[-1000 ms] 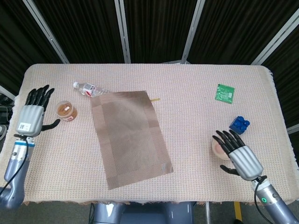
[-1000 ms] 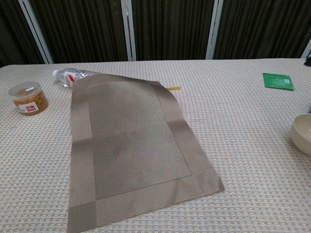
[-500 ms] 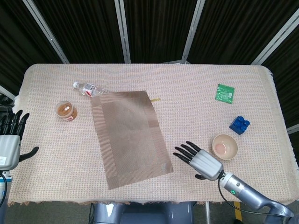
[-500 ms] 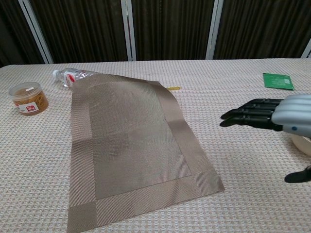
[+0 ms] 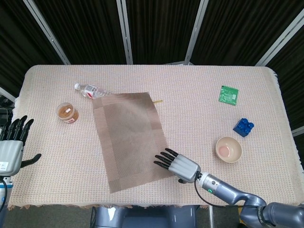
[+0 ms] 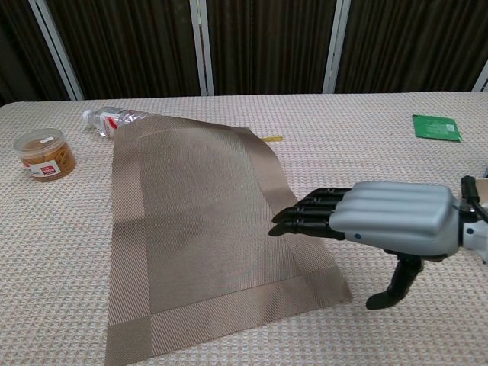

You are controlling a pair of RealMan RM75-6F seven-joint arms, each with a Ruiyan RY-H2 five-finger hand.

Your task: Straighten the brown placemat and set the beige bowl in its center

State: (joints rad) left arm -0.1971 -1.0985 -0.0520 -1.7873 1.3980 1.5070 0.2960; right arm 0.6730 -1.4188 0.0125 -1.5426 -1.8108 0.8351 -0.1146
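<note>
Black fingers [image 6: 305, 217] on the right hand [image 5: 179, 166] reach out flat and slightly apart, holding nothing, over the near right corner of the brown placemat [image 5: 130, 137]; whether they touch the weave I cannot tell; the thumb hangs down beside the mat's edge in the chest view. The placemat lies skewed on the bench [image 5: 190, 104], its far corner lapping against a clear bottle [image 5: 89, 90]; a small yellow thing shows at its far right corner. The beige bowl [image 5: 229, 149] sits well apart to the right, near a blue block [image 5: 243, 127], with a green packet [image 5: 228, 94] further back. The left hand [image 5: 12, 148] waits at the bench's left edge, fingers spread and empty, with a clear-lidded jar [image 5: 67, 112] nearby.

The risk, as I judge it: pressing on one corner alone may buckle or fold the mat rather than turn it; a swing could also shove the bottle along, or the returning arm could clip the bowl.
</note>
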